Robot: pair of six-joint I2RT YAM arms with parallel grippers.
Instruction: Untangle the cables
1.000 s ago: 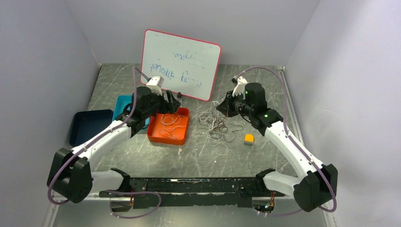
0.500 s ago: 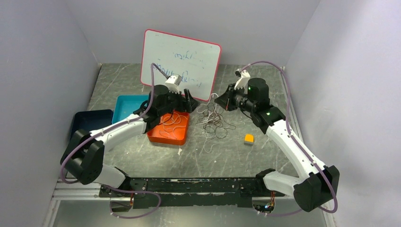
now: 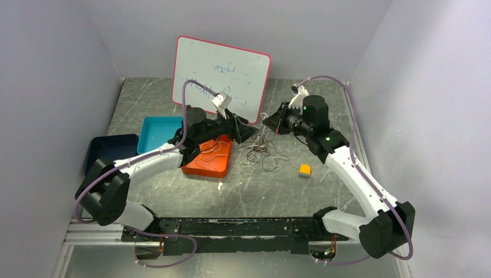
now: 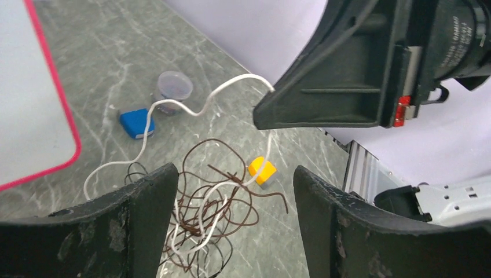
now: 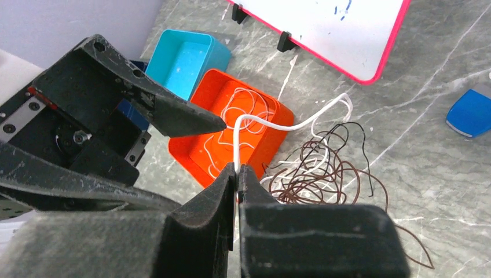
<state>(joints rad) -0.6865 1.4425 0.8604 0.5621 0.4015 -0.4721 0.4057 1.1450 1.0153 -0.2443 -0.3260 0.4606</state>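
The cables [image 3: 259,152] lie as a tangle of thin brown, black and white loops on the grey table, right of the orange tray [image 3: 200,169]. My right gripper [image 5: 237,171] is shut on a white cable [image 5: 278,126] that rises from the tangle [image 5: 324,179]. In the top view that gripper [image 3: 267,123] hangs above the tangle's far edge. My left gripper [image 4: 234,174] stands open over the tangle [image 4: 202,220], nothing between its fingers, tips close to the right gripper's. More white cable [image 3: 209,152] lies coiled in the orange tray.
A teal bin [image 3: 156,130] and a dark blue bin [image 3: 107,152] sit left of the tray. A whiteboard [image 3: 223,75] stands behind. A yellow block [image 3: 304,170] lies right of the tangle. A blue eraser [image 4: 136,123] and a small clear cup [image 4: 173,90] sit beyond it.
My left arm has swung right, from above the orange tray to over the tangle. The right gripper has risen a little with the white cable, drawing the tangle tighter.
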